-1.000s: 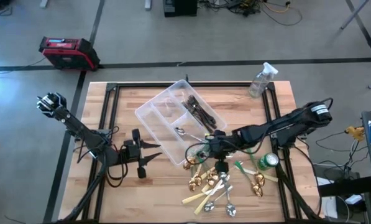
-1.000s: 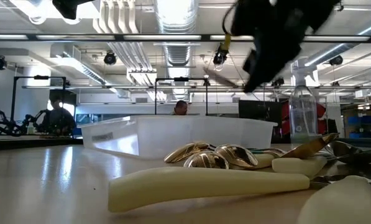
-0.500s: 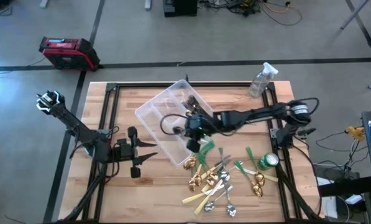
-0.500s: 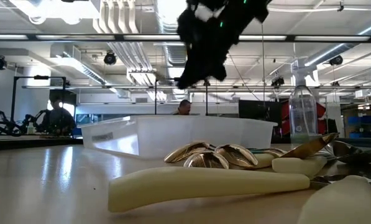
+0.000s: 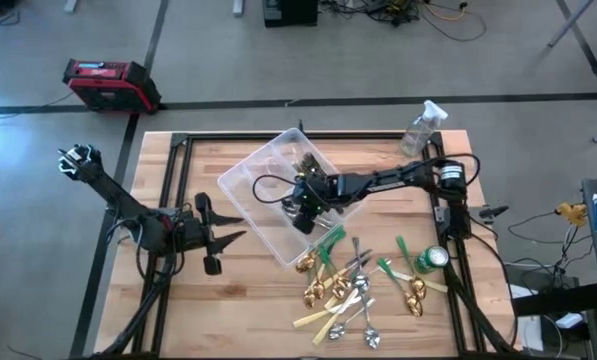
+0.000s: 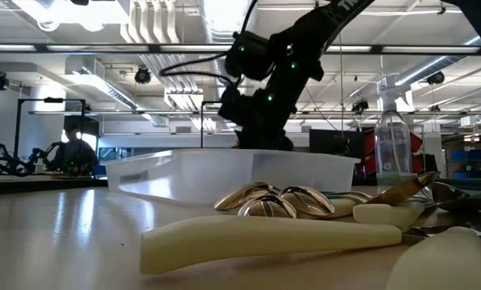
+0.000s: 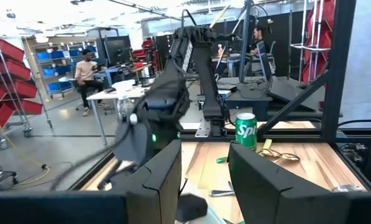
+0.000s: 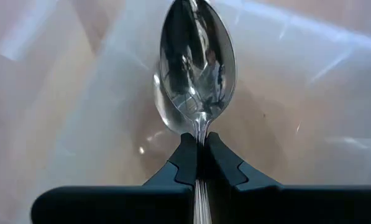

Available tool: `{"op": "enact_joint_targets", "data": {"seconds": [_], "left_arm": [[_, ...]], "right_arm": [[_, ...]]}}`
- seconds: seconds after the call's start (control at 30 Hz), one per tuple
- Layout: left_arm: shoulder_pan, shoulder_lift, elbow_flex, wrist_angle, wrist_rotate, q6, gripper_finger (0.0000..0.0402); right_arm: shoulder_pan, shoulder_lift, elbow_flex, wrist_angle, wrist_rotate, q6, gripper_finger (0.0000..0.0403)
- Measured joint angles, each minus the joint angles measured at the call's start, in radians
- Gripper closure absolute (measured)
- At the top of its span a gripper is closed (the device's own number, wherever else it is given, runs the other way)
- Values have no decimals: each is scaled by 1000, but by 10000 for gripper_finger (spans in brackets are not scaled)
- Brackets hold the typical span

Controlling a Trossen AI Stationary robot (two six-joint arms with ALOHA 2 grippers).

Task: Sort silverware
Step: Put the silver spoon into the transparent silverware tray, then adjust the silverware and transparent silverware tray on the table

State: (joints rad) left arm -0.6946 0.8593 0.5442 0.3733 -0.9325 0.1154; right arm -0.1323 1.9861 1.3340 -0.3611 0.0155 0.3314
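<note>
Over the clear plastic divided tray (image 5: 268, 195) at mid-worktop (image 5: 448, 320) I have the right claw (image 5: 303, 205), fingers pressed together on the neck of a shiny silver spoon (image 8: 194, 68), bowl pointing down into a tray compartment. Which compartment, I cannot tell. Dark forks (image 5: 313, 168) lie in the tray's far section.

Left claw (image 5: 228, 228): parked just beside the tray's left edge, fingers spread, holding nothing.

Loose heap near the front edge of the worktop: gold spoons (image 5: 318, 290), more silver spoons (image 5: 363, 325), green-handled pieces (image 5: 388, 268), cream-yellow-handled knives (image 5: 313, 318). In the low view one knife (image 6: 272, 240) fills the foreground.

Green drink can (image 5: 430, 259): standing at the heap's right. Clear spray bottle (image 5: 420, 128): far right corner. Red toolbox (image 5: 108, 84): on the floor beyond.
</note>
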Motion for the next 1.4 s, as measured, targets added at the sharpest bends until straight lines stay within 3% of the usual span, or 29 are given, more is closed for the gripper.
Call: {"op": "enact_joint_targets", "data": {"seconds": [0.33,0.67,0.87,1.0,1.13,1.23,1.4], "left_arm": [[72,0,0,0,2,0,283],[81,23,0,0,27,-1,283],[71,22,0,-2,79,-5,283],[58,25,0,-22,110,-22,283],[56,38,0,-41,162,-48,283],[56,58,0,-36,166,-54,283],[59,94,0,-17,164,-50,283]], "right_arm": [[-10,47,5,39,-30,-38,393],[5,26,31,59,-16,-39,279],[102,-86,12,-95,4,-112,235],[227,-168,-65,-223,48,-241,229],[370,-257,-157,-327,27,-386,238],[454,-309,-191,-368,2,-420,251],[499,-363,-198,-367,125,-363,276]]}}
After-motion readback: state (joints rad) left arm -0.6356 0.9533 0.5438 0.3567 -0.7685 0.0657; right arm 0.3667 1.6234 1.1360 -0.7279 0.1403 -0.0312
